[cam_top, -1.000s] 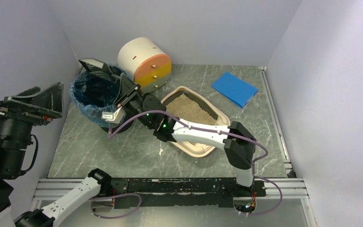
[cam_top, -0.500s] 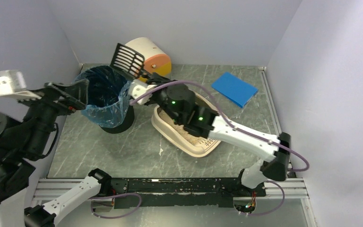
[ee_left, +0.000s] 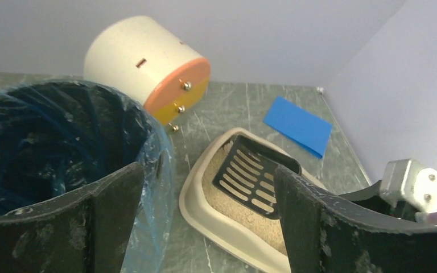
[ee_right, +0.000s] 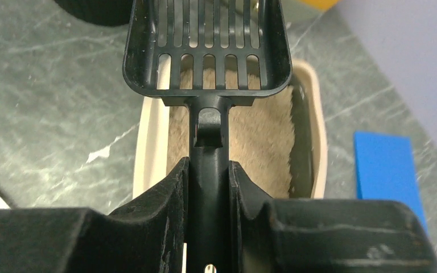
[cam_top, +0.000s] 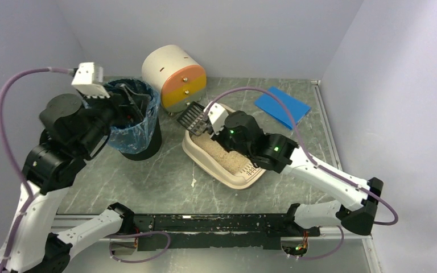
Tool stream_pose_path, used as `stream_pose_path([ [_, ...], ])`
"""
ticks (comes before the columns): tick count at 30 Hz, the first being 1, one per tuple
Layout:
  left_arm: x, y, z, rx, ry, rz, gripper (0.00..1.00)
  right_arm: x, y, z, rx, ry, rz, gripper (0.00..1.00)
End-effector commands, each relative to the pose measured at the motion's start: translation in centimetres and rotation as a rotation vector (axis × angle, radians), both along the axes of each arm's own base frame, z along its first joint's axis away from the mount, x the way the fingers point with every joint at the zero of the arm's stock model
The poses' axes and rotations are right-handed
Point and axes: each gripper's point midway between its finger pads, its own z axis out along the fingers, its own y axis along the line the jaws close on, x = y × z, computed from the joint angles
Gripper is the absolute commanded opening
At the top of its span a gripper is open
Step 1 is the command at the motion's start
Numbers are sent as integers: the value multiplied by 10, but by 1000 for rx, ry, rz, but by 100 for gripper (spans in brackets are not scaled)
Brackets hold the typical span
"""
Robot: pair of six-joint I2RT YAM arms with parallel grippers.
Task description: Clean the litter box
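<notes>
The beige litter box (cam_top: pixel 195 149) holds tan litter and lies mid-table, right of the bin. It also shows in the left wrist view (ee_left: pixel 200 211) and the right wrist view (ee_right: pixel 148 136). My right gripper (cam_top: pixel 218 127) (ee_right: pixel 207 168) is shut on the handle of a black slotted scoop (cam_top: pixel 193 118) (ee_right: pixel 207 45). The scoop hangs empty just above the box's far-left end, and shows in the left wrist view (ee_left: pixel 249 176). My left gripper (cam_top: pixel 126 102) (ee_left: pixel 207 187) is open and empty above the bin's rim.
A black round bin with blue liner (cam_top: pixel 132 126) (ee_left: pixel 62 136) stands left of the box. A white drawer unit with orange and yellow fronts (cam_top: pixel 173 74) (ee_left: pixel 148 68) lies behind. A blue flat pad (cam_top: pixel 281 106) (ee_left: pixel 299 125) (ee_right: pixel 384 165) lies at the back right.
My right arm swung the scoop from over the bin back down to the litter box's far end. My left arm moved in over the bin. The box stayed in place.
</notes>
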Motion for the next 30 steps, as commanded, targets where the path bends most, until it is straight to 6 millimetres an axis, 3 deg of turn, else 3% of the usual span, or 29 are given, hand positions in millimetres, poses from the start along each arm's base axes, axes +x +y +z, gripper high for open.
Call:
stream_pose_path([
  [1, 16, -33, -12, -7, 38, -111, 86, -23, -26, 9, 114, 147, -49, 0],
  [4, 27, -63, -23, -12, 83, -219, 80, -31, -32, 15, 124, 198, -48, 0],
  [10, 45, -112, -50, -49, 180, -392, 70, -39, -37, 5, 125, 266, -72, 0],
  [13, 53, -126, -76, -42, 247, -421, 69, -39, -37, 6, 132, 276, -80, 0],
  [21, 61, -155, -133, 15, 372, -470, 67, -47, -35, 30, 206, 279, -37, 0],
  [30, 63, -165, -187, 120, 494, -435, 64, -41, -46, 49, 255, 228, -97, 6],
])
